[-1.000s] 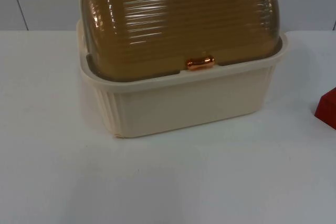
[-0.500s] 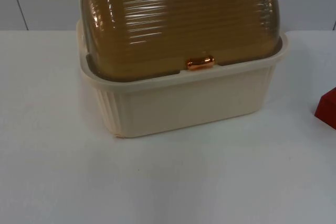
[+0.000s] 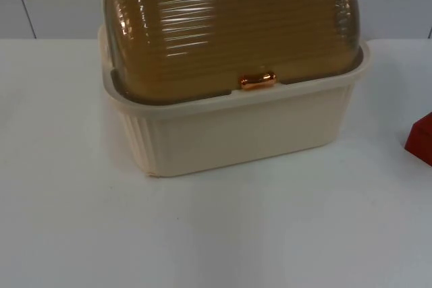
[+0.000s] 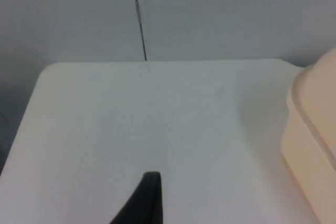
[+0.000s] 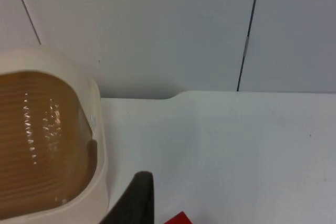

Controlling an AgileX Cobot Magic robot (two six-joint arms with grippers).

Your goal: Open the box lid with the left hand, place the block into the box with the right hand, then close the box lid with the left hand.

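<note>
Left claw (image 4: 149,198): one black fingertip over bare white surface (image 4: 131,119), with the cream box (image 4: 312,150) off to one side and apart from it; can't tell how wide the claw stands. Right claw (image 5: 137,200): again a single dark fingertip, spread can't be told, sitting between the box's end and a red corner of the block (image 5: 181,219). The right wrist view gets the side of the amber ribbed lid (image 5: 37,140) inside the cream frame, plus the grey partition wall (image 5: 157,30) behind. The top view gives the front: lid down on the box, copper handle (image 3: 258,81) at its front edge, fluted cream base below. Block lies on the surface at the picture's right edge, well apart from the box.
</note>
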